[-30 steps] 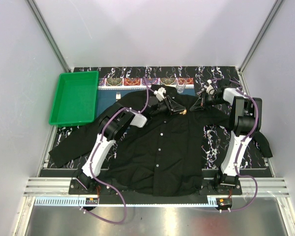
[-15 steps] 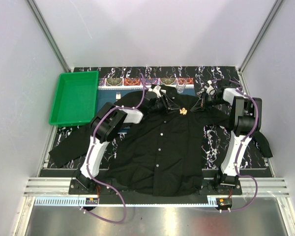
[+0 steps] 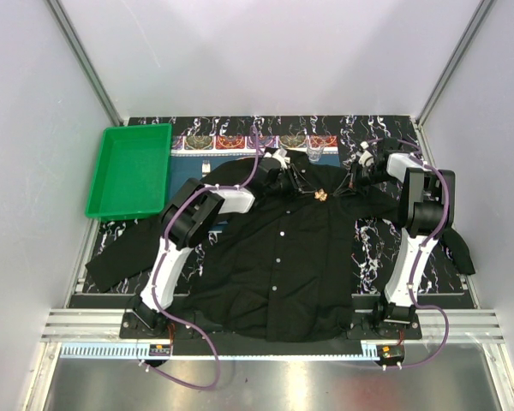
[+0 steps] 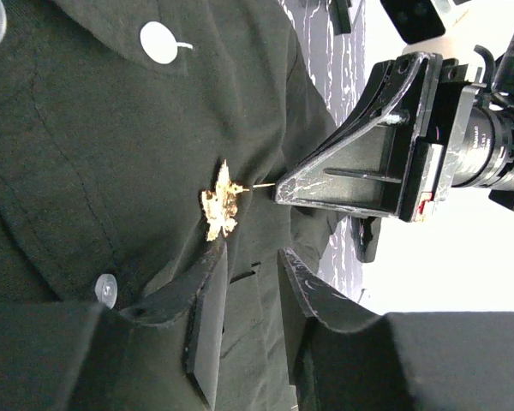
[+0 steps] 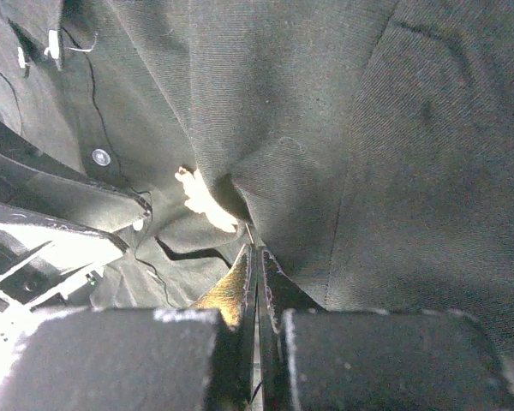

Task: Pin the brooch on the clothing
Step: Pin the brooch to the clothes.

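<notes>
Left pincer (image 4: 250, 254): released. My two black fingers stand apart with a plain gap between them, and nothing is in that gap. The tips hang low over the chest of the large black long-sleeved collared cloth shirt (image 3: 274, 265), apart from the fabric as far as the wrist view shows.

Right pincer (image 5: 255, 250): clenched, the fingers pressed flat together. The tips meet a raised fold of the shirt on its upper chest. A thin gold stem reaches them. I cannot tell whether that stem, the fabric or neither is pinched.

The tiny golden-yellow leaf-shaped brooch (image 4: 220, 203) lies on the shirt's upper chest, below the collar, on the right arm's side of the button row. It sits just beyond my left fingertips and just beside the right tips.

A small round white button (image 4: 158, 42) sits on the shirt near the collar.

A shallow rectangular green plastic tray (image 3: 130, 171) rests well apart from the shirt's body, beyond its left-arm-side shoulder.
</notes>
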Available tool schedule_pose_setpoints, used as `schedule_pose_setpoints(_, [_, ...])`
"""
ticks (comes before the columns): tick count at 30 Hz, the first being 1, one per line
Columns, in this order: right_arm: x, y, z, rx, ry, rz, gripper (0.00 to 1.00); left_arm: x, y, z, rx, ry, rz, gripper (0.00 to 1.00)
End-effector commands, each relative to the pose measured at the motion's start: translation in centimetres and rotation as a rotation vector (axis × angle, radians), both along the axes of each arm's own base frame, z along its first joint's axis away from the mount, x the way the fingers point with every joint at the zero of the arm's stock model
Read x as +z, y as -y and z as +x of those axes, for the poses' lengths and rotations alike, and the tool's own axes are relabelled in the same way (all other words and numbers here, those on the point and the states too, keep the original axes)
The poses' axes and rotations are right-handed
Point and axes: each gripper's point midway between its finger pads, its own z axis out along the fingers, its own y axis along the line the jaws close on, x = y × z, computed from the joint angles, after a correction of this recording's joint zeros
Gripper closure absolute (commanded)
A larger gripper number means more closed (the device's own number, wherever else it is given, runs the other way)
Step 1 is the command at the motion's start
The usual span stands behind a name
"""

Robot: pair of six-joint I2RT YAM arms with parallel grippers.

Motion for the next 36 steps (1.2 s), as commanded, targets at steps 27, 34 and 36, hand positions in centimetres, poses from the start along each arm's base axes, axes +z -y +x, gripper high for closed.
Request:
schedule_pose_setpoints(27, [-0.9,0.2,-0.3,0.015,-0.018,-0.04,1.0,-1.9,1.8,-0.1,-0.03,0.001,0.039,0.74])
schedule_pose_setpoints(34, [0.7,-0.4,-0.1,0.025,0.014,-0.003,1.0,-0.6,2.4,-0.2,-0.052,0.03,-0.032,0.76])
schedule_pose_setpoints(36, [1.1,-0.8,0.0,0.032,0.024,0.007,1.0,-0.8,2.3,-0.3,-0.049,0.019,-0.045,0.8])
